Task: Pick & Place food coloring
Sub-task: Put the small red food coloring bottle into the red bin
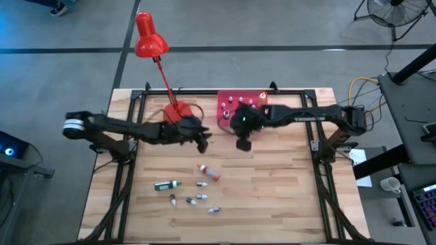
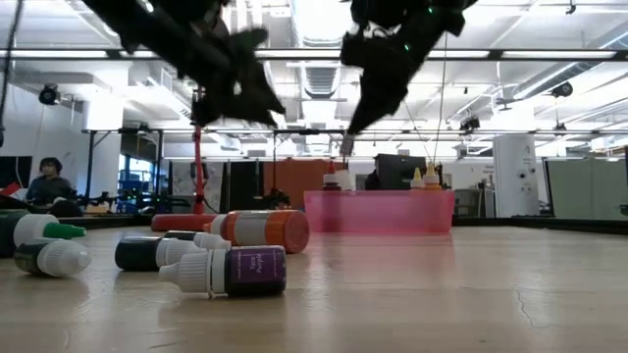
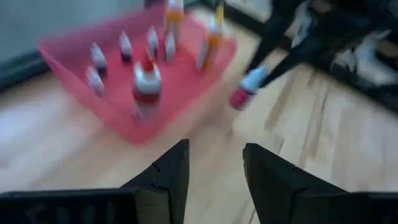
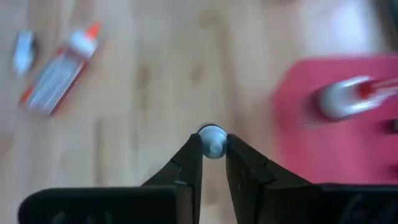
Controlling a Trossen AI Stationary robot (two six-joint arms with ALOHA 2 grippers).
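So I've got the right gripper [image 4: 212, 148] pinched down on one small bottle [image 4: 212, 140], and it's hanging in the air just off the near edge of the pink tray [image 1: 223, 109]. In the right wrist view the whitish cap pokes out between the fingertips, so the jaws have it by the neck or upper end. From the left wrist view that bottle [image 3: 247, 89] hangs tilted, pale cap up toward the fingers and reddish body slanting down, so its long axis is diagonal, not upright. My guess is that'll matter at the drop: the ones already in the tray stand on their bases, and this one may tip over if I let go like that.

The left gripper [image 3: 214, 168] is moving beside the tray too, near the red lamp [image 1: 150, 37] base, fingers apart with nothing between them. Looks like it's still on the move.

The rest of the food coloring is lying flat on the table [image 1: 286, 197], well away from the tray toward the front. The orange-red bottle [image 1: 209, 173] lies diagonally with its white cap pointing back toward the lamp base, and the dark green one [image 1: 165, 184] lies roughly parallel to the tray's long edge.
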